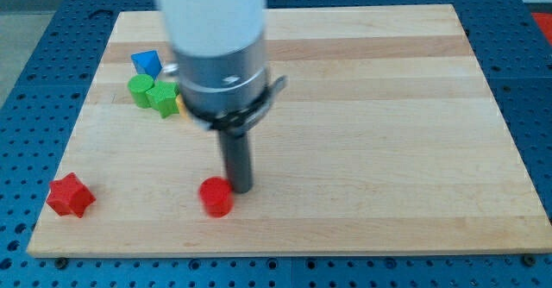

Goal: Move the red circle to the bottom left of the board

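Note:
The red circle [216,197] lies on the wooden board [379,133] near the view's bottom edge, left of centre. My tip [241,186] is on the board just right of the red circle and slightly above it, touching or almost touching it. A red star-shaped block [70,195] sits at the board's bottom left corner, well left of the circle.
A cluster of blocks sits at the upper left: a blue triangular block [147,63], a green round block [140,88], a green star-like block [162,97] and a yellow block [180,104] mostly hidden behind the arm's body [216,46].

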